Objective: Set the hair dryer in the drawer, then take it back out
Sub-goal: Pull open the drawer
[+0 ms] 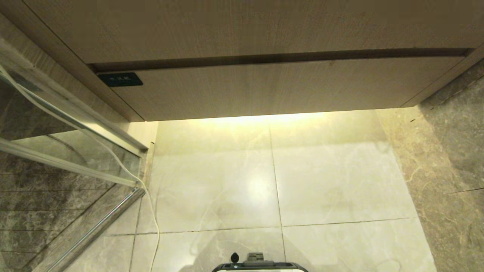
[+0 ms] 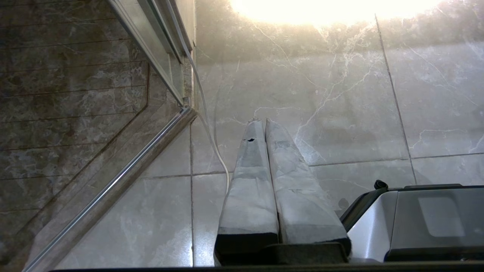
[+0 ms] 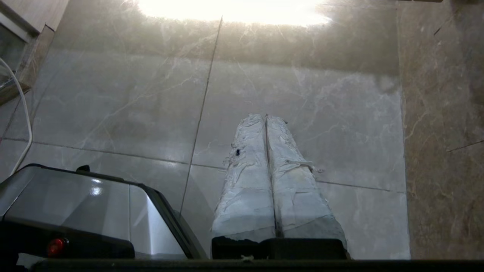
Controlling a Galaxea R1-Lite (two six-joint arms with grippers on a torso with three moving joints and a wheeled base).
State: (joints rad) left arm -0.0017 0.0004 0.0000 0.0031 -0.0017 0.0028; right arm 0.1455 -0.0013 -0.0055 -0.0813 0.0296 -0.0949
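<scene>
We look down on the drawer (image 1: 264,88), which sits pushed in, its flat handleless front flush below the plain wood-grain panel (image 1: 242,30) with only a dark seam between them. Its long axis runs side to side across the head view, the front facing us. At the drawer's left end is a small dark label (image 1: 120,79) with pale writing too small for us to read. We see no hair dryer in any view, so we cannot say where it is. Below the drawer's bottom edge a strip of warm light falls on the pale marble floor (image 1: 332,181). On our left stands a glass shower partition (image 1: 56,158) in a metal frame, and a thin white cable (image 1: 151,204) trails down along it onto the floor. Our left gripper (image 2: 260,121) hangs over the floor near that cable, its two wrapped fingers pressed together, empty. Our right gripper (image 3: 266,116) hangs over the tiles beside the darker stone wall (image 3: 442,132), likewise clenched on nothing. The front edge of our base (image 1: 261,266) shows at the bottom.
</scene>
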